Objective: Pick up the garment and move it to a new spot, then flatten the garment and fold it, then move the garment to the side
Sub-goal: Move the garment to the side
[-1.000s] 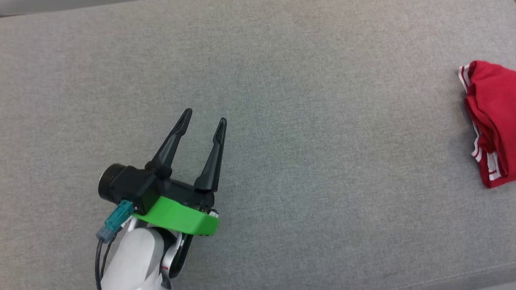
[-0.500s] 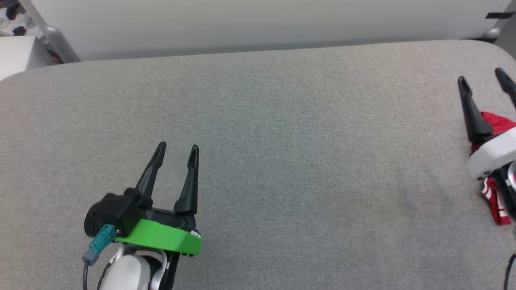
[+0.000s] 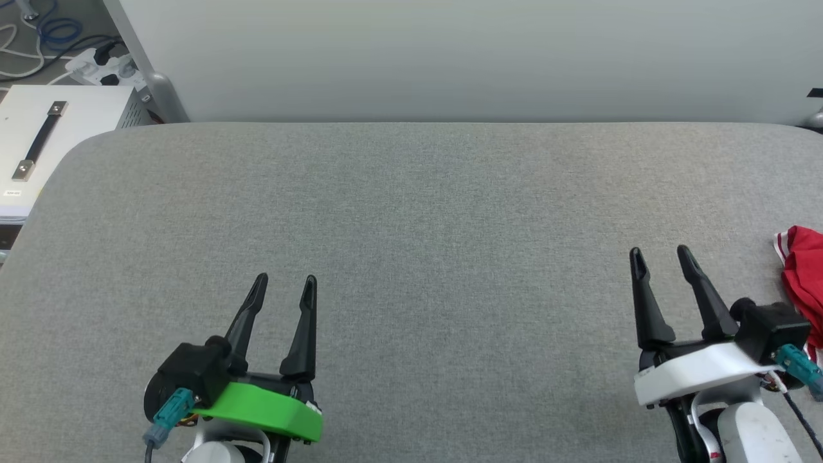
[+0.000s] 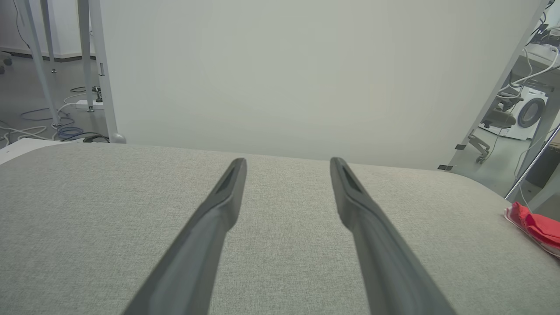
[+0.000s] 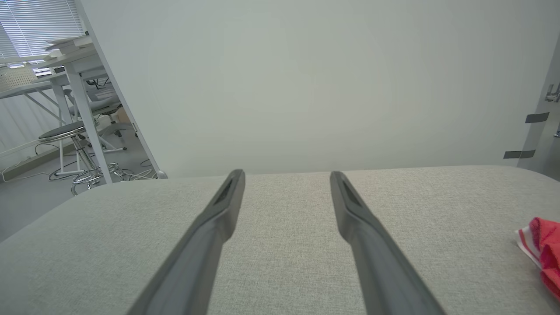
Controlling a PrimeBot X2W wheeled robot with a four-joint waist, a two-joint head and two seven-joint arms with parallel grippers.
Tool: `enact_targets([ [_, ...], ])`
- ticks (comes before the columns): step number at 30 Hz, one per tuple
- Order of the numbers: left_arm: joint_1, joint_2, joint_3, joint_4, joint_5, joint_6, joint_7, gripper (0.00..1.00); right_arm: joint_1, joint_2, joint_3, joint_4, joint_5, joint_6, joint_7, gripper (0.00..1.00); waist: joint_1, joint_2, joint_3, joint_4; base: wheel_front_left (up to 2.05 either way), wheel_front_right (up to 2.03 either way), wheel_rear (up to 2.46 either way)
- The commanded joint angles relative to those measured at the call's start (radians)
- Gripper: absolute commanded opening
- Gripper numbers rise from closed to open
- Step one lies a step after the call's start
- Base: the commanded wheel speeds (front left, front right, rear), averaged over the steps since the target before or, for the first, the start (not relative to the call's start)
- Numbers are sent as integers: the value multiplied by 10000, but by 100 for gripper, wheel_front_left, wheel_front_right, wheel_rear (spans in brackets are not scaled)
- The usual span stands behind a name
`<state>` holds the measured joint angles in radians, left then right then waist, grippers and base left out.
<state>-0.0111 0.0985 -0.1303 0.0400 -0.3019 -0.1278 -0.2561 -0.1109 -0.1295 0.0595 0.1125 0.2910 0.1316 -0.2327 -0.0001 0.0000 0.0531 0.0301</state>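
Note:
The garment (image 3: 805, 276), red with striped white trim, lies folded at the right edge of the grey padded table (image 3: 418, 212), partly cut off by the frame. It also shows at the right edge in the left wrist view as the garment (image 4: 536, 225) and in the right wrist view as the garment (image 5: 542, 251). My left gripper (image 3: 284, 283) stands open at the lower left, nothing between its fingers. My right gripper (image 3: 659, 255) stands open at the lower right, just left of the garment and apart from it.
A pale wall panel (image 3: 450, 58) runs along the table's far edge. A white cabinet with a handle (image 3: 45, 141) stands off the table's left corner, cables on the floor behind it. Stools and desks (image 5: 74, 131) stand beyond the left end.
The head camera has tilted up, so the far edge and wall came into view. My right gripper has drawn back off the garment to the left and toward the near side; the garment stays where it lay.

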Motion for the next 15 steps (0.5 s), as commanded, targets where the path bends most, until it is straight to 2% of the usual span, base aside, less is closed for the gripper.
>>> enact_targets([
  [1,153,-67,47,75,-129,-29,-57,100,192,123,6,30,-61,-9,-130,100,1,0,-68,39,0,0,0],
  [5,280,-136,59,236,-76,-29,-57,100,495,412,55,6,-141,-9,-251,100,1,0,-124,7,0,0,0],
  [15,345,-288,325,397,164,-29,-57,100,661,649,203,-235,-398,-9,-288,100,1,0,-160,-30,0,0,0],
])
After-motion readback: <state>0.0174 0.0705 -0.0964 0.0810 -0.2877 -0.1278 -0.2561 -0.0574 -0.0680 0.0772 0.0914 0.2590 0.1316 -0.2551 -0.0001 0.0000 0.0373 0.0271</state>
